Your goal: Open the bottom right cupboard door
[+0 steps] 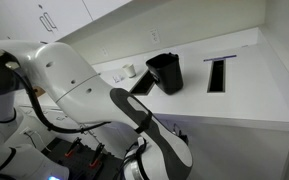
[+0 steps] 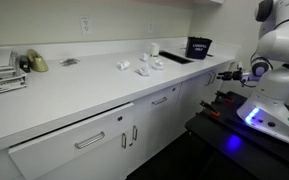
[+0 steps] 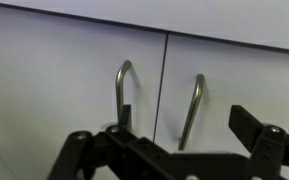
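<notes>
In the wrist view two white base-cabinet doors meet at a thin vertical gap. The bottom right cupboard door [image 3: 246, 80] has a silver bar handle [image 3: 191, 110] close to that gap. The matching left door [image 3: 54, 90] has its own handle [image 3: 121, 90]. My gripper [image 3: 187, 120] is open. Its two dark fingers stand one on each side of the right door's handle, close to the door and not closed on it. In an exterior view the gripper [image 2: 228, 75] sits in front of the cabinet fronts below the counter's far end.
A white countertop [image 2: 74, 85] runs above the cabinets and holds a black bin [image 2: 199, 46], small white items [image 2: 142, 65] and stacked papers [image 2: 2, 72]. Nearer drawers and doors [image 2: 134, 130] line the front. The black bin [image 1: 166, 72] also shows above the robot arm [image 1: 84, 90].
</notes>
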Motion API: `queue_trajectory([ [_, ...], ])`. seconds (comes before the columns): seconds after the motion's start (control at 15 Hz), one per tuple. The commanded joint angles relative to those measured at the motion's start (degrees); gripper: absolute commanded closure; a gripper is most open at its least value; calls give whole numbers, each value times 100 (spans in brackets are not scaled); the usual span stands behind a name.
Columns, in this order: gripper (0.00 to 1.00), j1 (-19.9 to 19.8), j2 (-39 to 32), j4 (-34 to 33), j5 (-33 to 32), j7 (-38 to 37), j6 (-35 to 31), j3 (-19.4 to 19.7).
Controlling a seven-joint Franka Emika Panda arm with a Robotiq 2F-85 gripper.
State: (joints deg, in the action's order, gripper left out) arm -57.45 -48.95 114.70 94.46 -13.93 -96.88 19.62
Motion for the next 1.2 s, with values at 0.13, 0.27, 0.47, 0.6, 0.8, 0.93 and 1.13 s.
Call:
queue_trajectory([
  [0.13,0,210,-130,-19,533,-246,-148,-6],
  [0.27,0,248,-181,-55,679,-288,-142,-5],
  [0.47,0,290,-210,-86,859,-407,-156,3],
  [0.6,0,308,-214,-104,924,-489,-172,10],
  [0.8,34,321,-221,-119,953,-497,-177,20],
  [0.93,49,322,-221,-123,946,-520,-191,26],
  [1.13,73,334,-207,-98,935,-487,-225,38],
])
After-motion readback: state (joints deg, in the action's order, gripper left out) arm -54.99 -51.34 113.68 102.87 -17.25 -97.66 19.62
